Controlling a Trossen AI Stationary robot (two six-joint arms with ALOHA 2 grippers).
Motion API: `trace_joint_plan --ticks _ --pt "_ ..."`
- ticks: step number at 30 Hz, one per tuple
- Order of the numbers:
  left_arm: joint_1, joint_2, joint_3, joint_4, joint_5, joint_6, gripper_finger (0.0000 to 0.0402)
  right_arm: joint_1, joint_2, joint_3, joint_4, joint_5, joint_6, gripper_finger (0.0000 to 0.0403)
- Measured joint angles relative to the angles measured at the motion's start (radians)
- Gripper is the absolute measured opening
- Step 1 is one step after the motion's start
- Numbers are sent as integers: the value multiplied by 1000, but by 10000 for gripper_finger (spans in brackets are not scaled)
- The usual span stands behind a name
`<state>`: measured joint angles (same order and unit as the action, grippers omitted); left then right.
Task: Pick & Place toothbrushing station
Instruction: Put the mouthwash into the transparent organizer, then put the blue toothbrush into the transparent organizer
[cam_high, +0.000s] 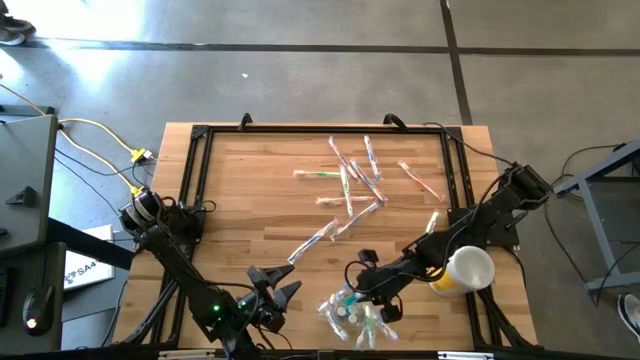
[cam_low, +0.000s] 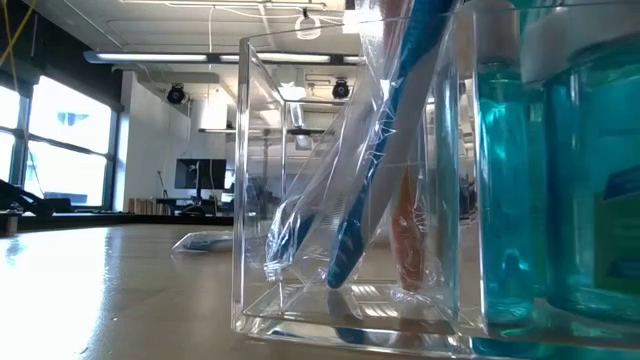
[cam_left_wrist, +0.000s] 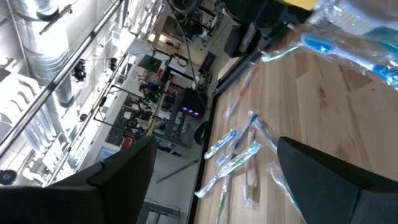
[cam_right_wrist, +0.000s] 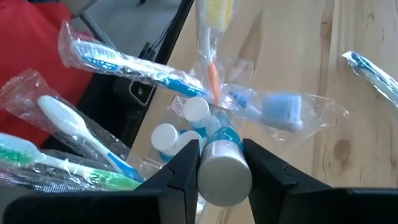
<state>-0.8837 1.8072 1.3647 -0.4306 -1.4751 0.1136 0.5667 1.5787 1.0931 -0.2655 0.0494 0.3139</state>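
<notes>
Right gripper (cam_right_wrist: 214, 165) is your working claw: you have its two dark fingers (cam_right_wrist: 183, 171) narrowed onto a blue bottle with a white cap (cam_right_wrist: 224, 171), the cap clamped squarely between them. Just beyond the fingertips you see more white-capped bottles (cam_right_wrist: 186, 127) standing close together, and wrapped toothbrushes (cam_right_wrist: 124, 62) leaning over and beside them in their plastic sleeves. From above, this claw (cam_high: 372, 288) sits at the near edge of the wooden table (cam_high: 250, 200), directly beside the clear holder (cam_high: 355, 315) that carries those brushes and bottles. The level view shows you the clear holder (cam_low: 345, 190) with a blue-handled brush (cam_low: 385, 150) standing tilted inside, and blue liquid bottles (cam_low: 555, 170) touching its side wall. Behind the working arm's forearm, a yellow and white cup (cam_high: 462, 272) lies near the table's right edge. Well ahead of the claw, a scatter of wrapped toothbrushes (cam_high: 355, 180) lies loose on the boards toward the far side. Your left gripper (cam_high: 275, 285) waits to the left of the holder, jaws spread wide and holding nothing; its own camera looks between its fingers (cam_left_wrist: 323, 171) at bare wood and loose wrapped brushes (cam_left_wrist: 239, 152).
</notes>
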Motion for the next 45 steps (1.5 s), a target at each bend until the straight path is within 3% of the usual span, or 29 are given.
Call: trace_joint_plan --ticks 21,31,40,45 --pt "0 0 0 -45 -1 -43 328 -38 101 -1 70 -87 0 89" --pt "0 0 0 -47 -3 -44 328 -33 100 0 124 -79 8 143" --pt "0 0 0 -47 -3 -47 328 -31 85 0 120 -85 23 160" --pt "0 -6 0 -64 97 -102 328 -30 52 1 111 -138 26 160"
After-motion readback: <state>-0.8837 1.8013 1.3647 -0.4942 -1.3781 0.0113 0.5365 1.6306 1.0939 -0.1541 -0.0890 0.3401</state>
